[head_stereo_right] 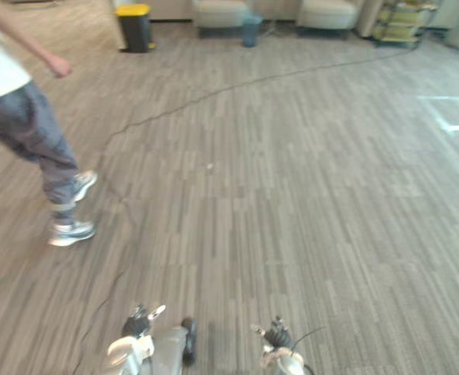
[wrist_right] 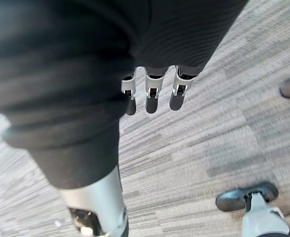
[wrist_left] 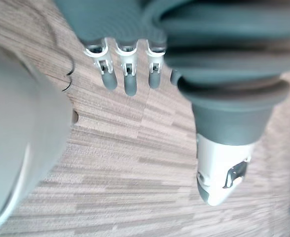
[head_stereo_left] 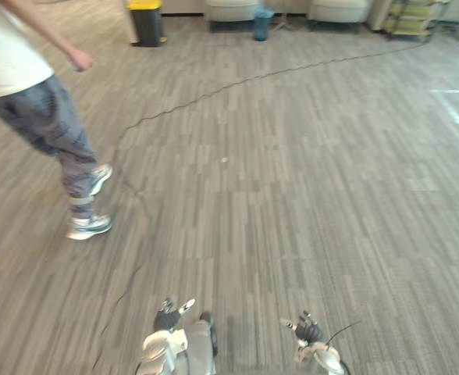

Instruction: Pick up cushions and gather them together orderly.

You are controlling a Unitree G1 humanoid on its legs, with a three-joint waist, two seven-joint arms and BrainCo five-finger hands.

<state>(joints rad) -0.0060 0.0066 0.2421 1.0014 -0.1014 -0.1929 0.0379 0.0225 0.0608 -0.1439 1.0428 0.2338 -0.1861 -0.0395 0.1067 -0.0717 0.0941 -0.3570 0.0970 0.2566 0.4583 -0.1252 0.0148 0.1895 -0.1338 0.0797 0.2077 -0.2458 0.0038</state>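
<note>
My left hand [head_stereo_left: 169, 316] hangs low at the bottom edge of the head views, over the grey striped carpet. Its fingers [wrist_left: 127, 74] are straight and hold nothing, with the thumb [wrist_left: 218, 173] apart from them. My right hand [head_stereo_left: 307, 333] hangs beside it to the right, also low. Its fingers [wrist_right: 155, 96] point down at a slant at the carpet with nothing in them. Two pale upholstered seats [head_stereo_left: 231, 9] [head_stereo_left: 339, 9] stand against the far wall.
A person in a white shirt and grey trousers [head_stereo_left: 50, 125] steps across the left side, sneakers [head_stereo_left: 89, 226] on the carpet. A black bin with a yellow lid [head_stereo_left: 146, 22] and a blue bin [head_stereo_left: 263, 23] stand at the back. A shelf cart [head_stereo_left: 409, 19] is far right.
</note>
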